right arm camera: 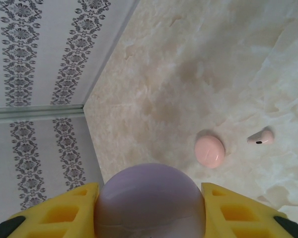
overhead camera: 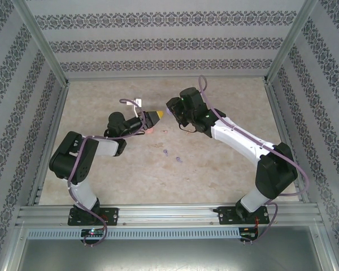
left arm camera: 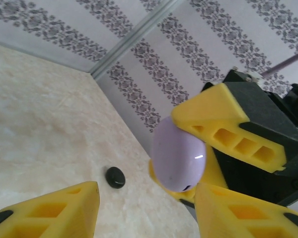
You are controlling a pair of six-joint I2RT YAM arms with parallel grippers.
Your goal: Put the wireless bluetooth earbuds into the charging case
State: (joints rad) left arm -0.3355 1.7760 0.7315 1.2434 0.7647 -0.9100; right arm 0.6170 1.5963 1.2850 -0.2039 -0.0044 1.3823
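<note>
Top external view: both arms reach toward the middle of the pale marbled table [overhead camera: 226,186]. The left gripper [overhead camera: 156,118] and the right gripper [overhead camera: 170,108] are nearly tip to tip above the tabletop.

In the right wrist view, the right gripper's 2 yellow fingers [right arm camera: 64,213] pinch a lilac, round, glossy plastic charging case [right arm camera: 149,203] from both sides. Its lid is closed, so whatever is inside is hidden. In the left wrist view this lilac case sits clamped just beyond the left gripper. The left gripper's own 2 fingers stand spread with bare table between them, and they touch nothing that can be seen.

3 containers are in sight, all closed as far as can be told, and no earbud is visible inside any of them. A pale pink, round plastic charging case [right arm camera: 209,151] lies on the table below the 2 grippers. A pale pink stemmed earbud [right arm camera: 260,138] lies loose on the table just to the right of it, close but not touching.

Nearer the arm bases, around the table's centre, lie a tiny purple earbud [overhead camera: 165,152] and a second purple earbud [overhead camera: 178,160]. They are close together but apart, and both are outside any case.

A small, black, glossy rounded case [left arm camera: 115,177] rests on the table in the left wrist view, apart from the lilac case.
</note>
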